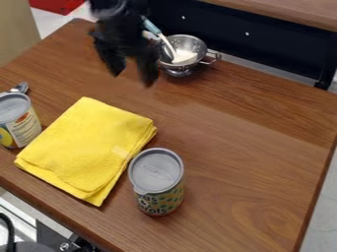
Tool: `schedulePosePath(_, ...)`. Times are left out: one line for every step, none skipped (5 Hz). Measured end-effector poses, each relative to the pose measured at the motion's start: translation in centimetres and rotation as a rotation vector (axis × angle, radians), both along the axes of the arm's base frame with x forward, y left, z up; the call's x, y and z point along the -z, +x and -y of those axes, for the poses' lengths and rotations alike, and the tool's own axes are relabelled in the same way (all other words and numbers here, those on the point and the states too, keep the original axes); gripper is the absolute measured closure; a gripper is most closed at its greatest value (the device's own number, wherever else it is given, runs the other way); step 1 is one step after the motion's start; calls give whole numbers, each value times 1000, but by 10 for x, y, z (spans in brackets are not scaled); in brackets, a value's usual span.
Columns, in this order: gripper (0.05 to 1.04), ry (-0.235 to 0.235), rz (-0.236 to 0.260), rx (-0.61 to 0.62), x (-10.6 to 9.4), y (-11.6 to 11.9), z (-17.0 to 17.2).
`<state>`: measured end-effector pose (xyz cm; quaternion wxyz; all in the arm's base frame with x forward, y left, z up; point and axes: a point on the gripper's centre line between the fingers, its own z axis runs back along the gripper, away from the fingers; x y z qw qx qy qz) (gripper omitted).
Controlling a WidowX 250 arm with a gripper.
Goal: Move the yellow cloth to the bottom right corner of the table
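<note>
The black gripper (133,78) hangs over the back of the table, left of the metal colander, its two fingers apart with nothing between them. In front of it and lower in the view lies the folded yellow cloth (89,145), flat on the left part of the brown wooden table (243,142). Space separates the gripper from the cloth.
A can (158,182) stands close to the cloth's right edge. Another can (18,120) is at its left, with a metal utensil (21,87) behind. The colander (183,51) holds a blue-handled utensil (151,25). The table's right edge slants down toward the bottom left.
</note>
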<state>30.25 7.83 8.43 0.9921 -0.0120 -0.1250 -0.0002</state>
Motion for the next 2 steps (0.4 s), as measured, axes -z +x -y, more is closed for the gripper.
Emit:
schedulePosePath(88,18,5,-27,4,27,6)
schedulePosePath(88,41,25,-52,10,43,4)
